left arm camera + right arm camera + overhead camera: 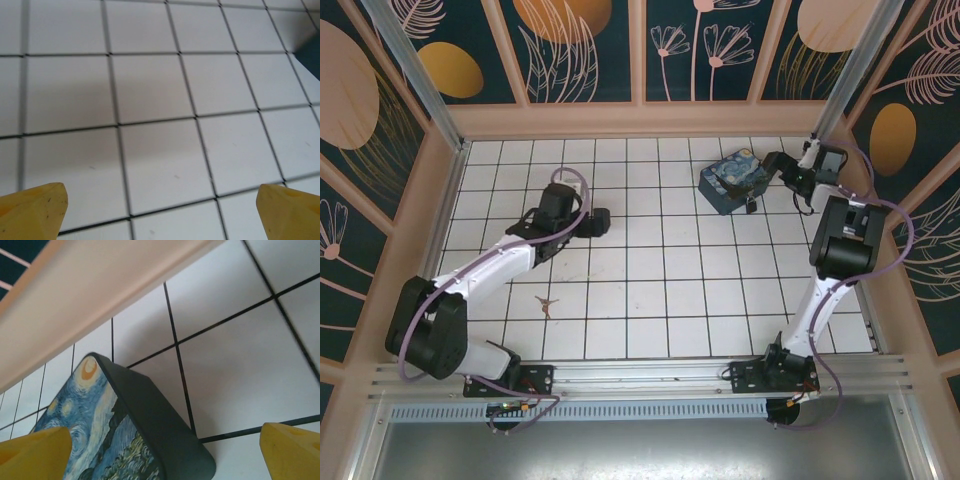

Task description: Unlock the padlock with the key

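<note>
The key (545, 303) is a tiny brownish piece lying on the white tiled floor (650, 300) at the near left, beside my left forearm. A tiny dark padlock (751, 206) seems to lie against the near right corner of the blue swirl-painted box (733, 182); it is too small to be sure. My left gripper (600, 220) (162, 210) hovers open over bare tiles, well beyond the key. My right gripper (778, 165) (167, 450) is open at the box's right side, its yellow fingertips (35, 452) straddling a corner of the box (100, 430).
A pale wooden wall base (75, 300) runs close behind the right gripper, and the pen's back wall (640, 118) and metal corner post (840, 90) stand near it. Open tiles stretch between the two arms. A metal rail (650, 375) borders the near edge.
</note>
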Controlling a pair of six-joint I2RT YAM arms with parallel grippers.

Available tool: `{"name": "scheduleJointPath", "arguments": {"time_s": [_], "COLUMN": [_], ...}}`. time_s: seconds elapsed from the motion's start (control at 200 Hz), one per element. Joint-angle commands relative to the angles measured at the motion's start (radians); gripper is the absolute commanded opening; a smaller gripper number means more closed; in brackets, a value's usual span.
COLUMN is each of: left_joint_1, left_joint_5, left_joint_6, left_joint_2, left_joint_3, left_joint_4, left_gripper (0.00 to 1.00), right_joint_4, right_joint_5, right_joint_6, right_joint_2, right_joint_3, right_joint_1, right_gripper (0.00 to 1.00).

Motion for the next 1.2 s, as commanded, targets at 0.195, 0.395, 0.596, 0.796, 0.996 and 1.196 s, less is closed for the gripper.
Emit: {"name": "scheduleJointPath", "arguments": {"time_s": [0.195,0.395,0.596,0.796,0.996,1.196], "left_joint_1": [-0.079,-0.078,-0.078,-0.079,-0.123,-0.136], "left_joint_5": [0.143,0.143,0.162,0.174,0.322,0.155], "left_joint_6": [-0.042,-0.063,-0.117,-0.169,-0.315,-0.400], "left_joint_2": [0.058,0.087,0.135,0.215,0.301,0.344], "left_joint_3": [0.003,0.008,0.054,0.169,0.186,0.208], "left_joint_4": [0.070,0.091,0.128,0.109,0.236,0.164], "left_gripper": [0.96,0.96,0.97,0.97,0.94,0.94], "right_joint_4": [-0.042,-0.227,-0.353,-0.344,-0.321,-0.256], "right_joint_5": [-0.164,-0.166,-0.152,-0.098,-0.020,-0.105], "right_joint_6": [-0.087,-0.251,-0.395,-0.399,-0.282,-0.166], "right_joint_2": [0.103,0.119,0.070,-0.038,-0.153,-0.261], "right_joint_3": [0.147,0.241,0.217,0.094,-0.030,-0.175], "right_joint_1": [0.043,0.106,0.212,0.339,0.455,0.489], "right_gripper": [0.94,0.85,0.83,0.81,0.81,0.77]}}
